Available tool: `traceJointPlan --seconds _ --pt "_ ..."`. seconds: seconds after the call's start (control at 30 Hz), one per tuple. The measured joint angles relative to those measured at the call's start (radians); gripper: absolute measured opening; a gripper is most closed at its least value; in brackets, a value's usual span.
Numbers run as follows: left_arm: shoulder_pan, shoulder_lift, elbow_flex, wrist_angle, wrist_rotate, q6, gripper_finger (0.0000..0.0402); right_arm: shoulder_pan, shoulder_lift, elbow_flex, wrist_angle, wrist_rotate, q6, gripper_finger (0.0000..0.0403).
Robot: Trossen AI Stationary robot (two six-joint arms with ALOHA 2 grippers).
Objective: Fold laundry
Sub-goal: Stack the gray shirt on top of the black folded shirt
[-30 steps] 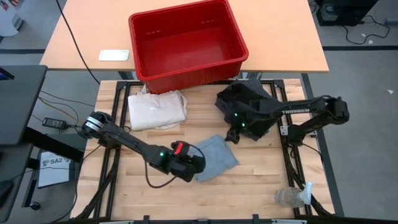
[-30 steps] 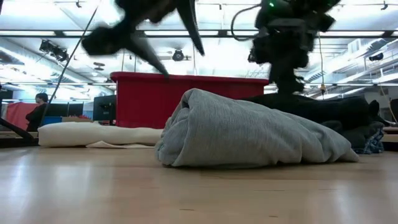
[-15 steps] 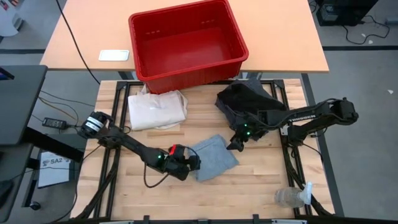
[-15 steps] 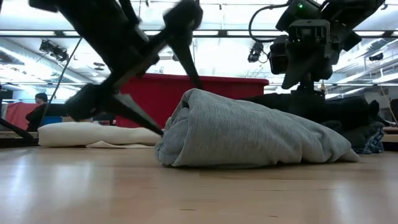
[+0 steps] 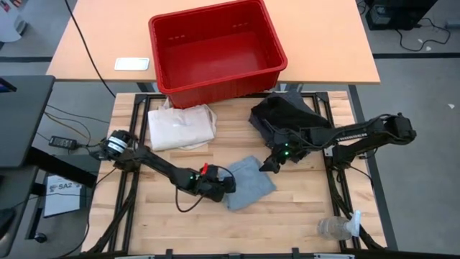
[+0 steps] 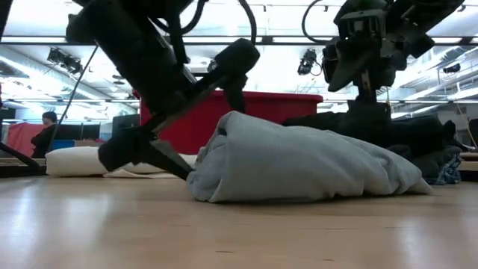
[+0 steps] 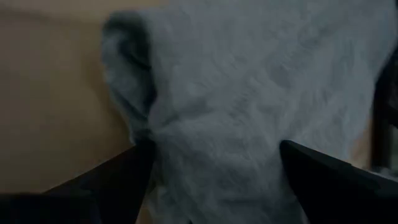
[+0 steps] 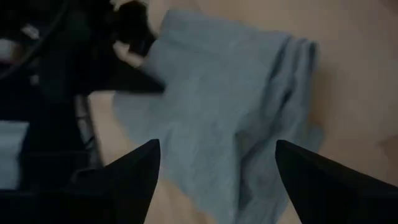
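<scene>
Two grippers flank my grey shirt (image 5: 248,183) at table centre. Left gripper (image 5: 224,185), fingers apart, touches its 9 o'clock edge and is nearer; right gripper (image 5: 267,166), also spread, hovers off the 1 o'clock corner. Shirt lies bunched, roughly folded, long axis running 8 to 2. Dark pile (image 5: 284,119) waits at 1 o'clock.

T-shirt (image 5: 248,182): light grey | clothes pile (image 5: 284,117): black and dark grey | bin (image 5: 215,50): red | tote bag (image 5: 180,126): cream | table (image 5: 287,216): light wood with stripes | left gripper (image 5: 228,185): black | right gripper (image 5: 267,165): black | bottle (image 5: 338,228): clear
</scene>
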Motion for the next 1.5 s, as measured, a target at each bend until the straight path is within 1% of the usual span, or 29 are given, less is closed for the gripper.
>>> traceJointPlan --seconds 0.1,0.23,0.3,0.4,0.5,0.6,0.67,0.73,0.8,0.9,0.97,1.03,1.17,1.27,1.37,1.47,1.5 --pt "-0.001 0.042 0.003 0.095 0.005 0.01 0.036 0.022 -0.009 0.0 -0.04 0.07 0.005 0.0322" --pt "0.005 0.082 0.005 0.205 0.0 0.069 0.0359 0.051 -0.007 0.0 -0.071 0.169 0.015 0.0322" --pt "0.011 0.087 0.004 0.227 0.004 0.07 0.0359 0.063 -0.002 0.0 -0.073 0.191 0.025 0.0322" --pt "0.018 0.083 0.002 0.247 0.008 0.076 0.0359 0.081 -0.002 0.0 -0.088 0.191 0.051 0.0322" --pt "0.025 0.082 0.001 0.251 0.015 0.094 0.0359 0.104 -0.005 0.0 -0.172 0.186 0.105 0.0322" --pt "0.033 0.088 0.001 0.251 0.014 0.095 0.0357 0.149 -0.005 0.0 -0.264 0.225 0.14 0.0322" --pt "0.035 0.092 0.002 0.253 0.001 0.107 0.0352 0.179 -0.005 -0.013 -0.271 0.262 0.153 0.0322" --pt "0.035 0.108 0.003 0.259 -0.022 0.137 0.0347 0.192 -0.004 -0.059 -0.213 0.275 0.184 0.0322" --pt "0.034 0.11 0.003 0.261 -0.026 0.154 0.0342 0.192 0.001 -0.127 -0.077 0.243 0.225 0.0322" --pt "0.034 0.111 0.003 0.259 -0.026 0.177 0.0329 0.192 0.009 -0.23 0.129 0.241 0.278 0.0321" --pt "0.036 0.112 0.003 0.261 -0.031 0.206 0.0313 0.187 0.019 -0.286 0.224 0.248 0.306 0.0316" --pt "0.04 0.114 0.001 0.274 -0.037 0.24 0.0289 0.186 0.029 -0.326 0.321 0.245 0.316 0.0306" --pt "0.053 0.143 0.0 0.363 -0.027 0.413 0.0225 0.186 0.085 -0.37 0.485 0.224 0.276 0.0268" --pt "0.064 0.172 -0.001 0.408 -0.029 0.438 0.0171 0.182 0.156 -0.37 0.559 0.201 0.241 0.0218" --pt "0.069 0.188 0.002 0.426 -0.042 0.438 0.0109 0.177 0.224 -0.365 0.613 0.183 0.209 0.0142" --pt "0.07 0.191 0.002 0.444 -0.06 0.467 0.0042 0.178 0.244 -0.349 0.607 0.169 0.154 0.0044" --pt "0.07 0.192 0.001 0.461 -0.068 0.489 0.0028 0.177 0.24 -0.341 0.604 0.159 0.115 0.0026"
